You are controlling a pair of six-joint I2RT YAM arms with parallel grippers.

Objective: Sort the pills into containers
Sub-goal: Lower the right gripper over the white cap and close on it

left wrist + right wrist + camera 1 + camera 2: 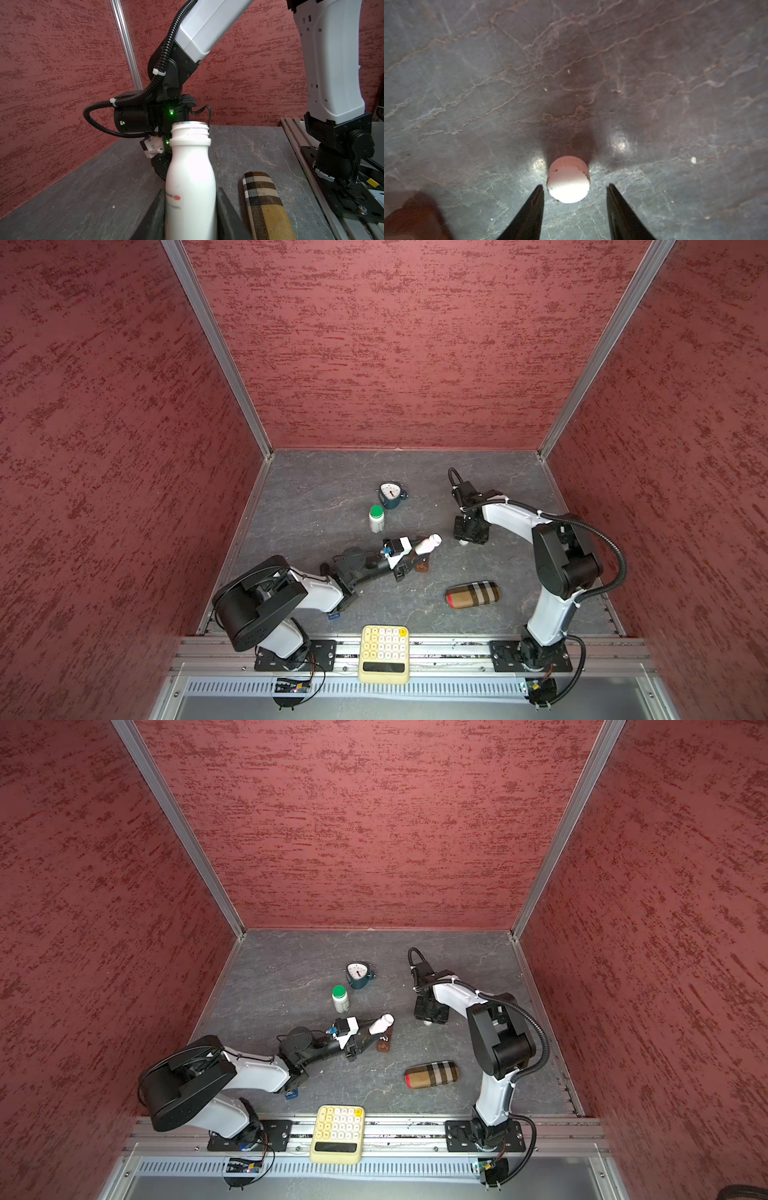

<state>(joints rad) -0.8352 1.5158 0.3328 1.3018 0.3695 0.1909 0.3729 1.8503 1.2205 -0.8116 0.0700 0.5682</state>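
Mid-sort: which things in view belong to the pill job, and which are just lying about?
Job: open white bottle held by the left gripper; white cap on the table by the open right gripper; brown compartment strip; probably the green-capped bottle.
Lying about: small clock; plaid case; yellow calculator.

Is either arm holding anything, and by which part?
The left gripper clamps the white bottle by its lower body; the right gripper holds nothing.

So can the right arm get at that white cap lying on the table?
Probably yes: the right end effector is open, jaws either side of the white cap, with nothing in between.
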